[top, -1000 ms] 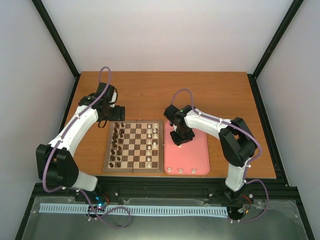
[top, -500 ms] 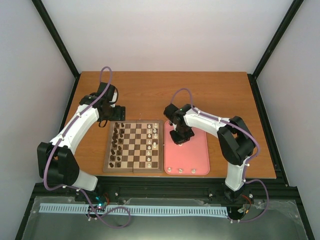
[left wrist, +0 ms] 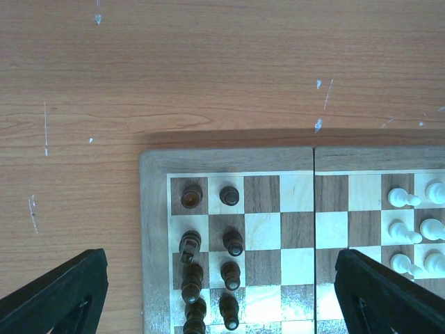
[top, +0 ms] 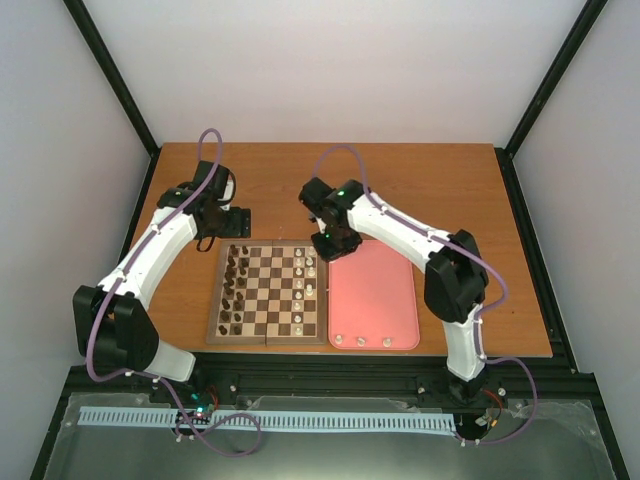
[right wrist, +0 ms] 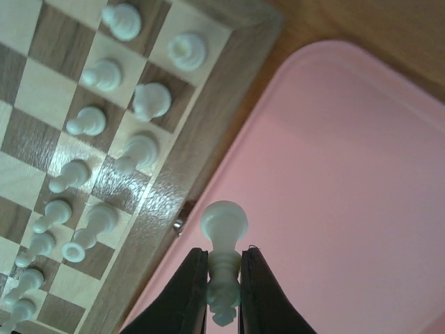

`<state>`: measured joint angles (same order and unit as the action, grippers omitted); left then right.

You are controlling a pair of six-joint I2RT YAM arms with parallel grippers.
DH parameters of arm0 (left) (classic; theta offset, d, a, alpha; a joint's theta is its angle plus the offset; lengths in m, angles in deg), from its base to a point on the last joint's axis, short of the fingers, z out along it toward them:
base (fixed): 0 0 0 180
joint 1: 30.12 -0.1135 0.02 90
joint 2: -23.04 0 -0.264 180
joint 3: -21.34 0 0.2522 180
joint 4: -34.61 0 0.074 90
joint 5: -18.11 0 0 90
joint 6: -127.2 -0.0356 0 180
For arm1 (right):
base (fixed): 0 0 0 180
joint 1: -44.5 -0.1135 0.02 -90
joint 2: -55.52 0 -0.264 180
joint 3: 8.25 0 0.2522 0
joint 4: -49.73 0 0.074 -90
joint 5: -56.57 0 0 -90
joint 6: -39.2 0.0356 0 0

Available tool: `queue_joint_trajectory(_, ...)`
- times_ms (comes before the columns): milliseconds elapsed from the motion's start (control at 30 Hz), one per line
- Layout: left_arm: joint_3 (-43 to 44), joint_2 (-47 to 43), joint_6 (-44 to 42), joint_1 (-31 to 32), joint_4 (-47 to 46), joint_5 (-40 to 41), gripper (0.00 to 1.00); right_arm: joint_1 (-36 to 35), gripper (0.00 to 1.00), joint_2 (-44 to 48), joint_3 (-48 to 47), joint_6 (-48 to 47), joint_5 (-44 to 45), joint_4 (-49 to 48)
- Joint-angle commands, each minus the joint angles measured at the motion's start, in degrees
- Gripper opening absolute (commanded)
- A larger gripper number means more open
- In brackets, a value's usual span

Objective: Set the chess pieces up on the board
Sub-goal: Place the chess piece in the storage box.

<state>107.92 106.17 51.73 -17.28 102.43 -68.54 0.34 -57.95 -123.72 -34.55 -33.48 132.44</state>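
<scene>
My right gripper (right wrist: 224,278) is shut on a cream-white chess piece (right wrist: 224,224), held by its upper part with the round base pointing out. It hangs over the pink tray's (right wrist: 348,174) edge, beside the board's border (right wrist: 174,181). In the top view this gripper (top: 330,240) is at the board's (top: 268,243) far right corner. Several white chess pieces (top: 305,272) stand in the board's two right columns, also in the right wrist view (right wrist: 104,73). My left gripper (left wrist: 221,278) is open above the board's far left corner (left wrist: 153,209), nothing between its fingers (left wrist: 62,292).
Dark brown pieces (top: 235,285) fill the board's two left columns, with one leaning (left wrist: 188,245). Three white pieces (top: 361,341) lie along the near edge of the pink tray (top: 375,290). Bare wooden table (top: 400,180) stretches behind board and tray.
My right gripper closed on a white piece on the tray, then moved far and left to the board's far right corner with the piece. The left arm stayed put.
</scene>
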Motion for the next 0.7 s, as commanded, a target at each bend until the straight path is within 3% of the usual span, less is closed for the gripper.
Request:
queue_joint_trajectory(0, 1.0, 0.1, -0.6, -0.4, 0.3, -0.3, 1.0, -2.8, 0.03, -3.0, -1.5, -0.1, -0.9, 4.2)
queue_joint_trajectory(667, 4.1, 4.0, 0.2, -0.4, 1.1, -1.8, 1.0, -7.0, 0.03, -10.5, -8.6, -1.0, -0.9, 6.0)
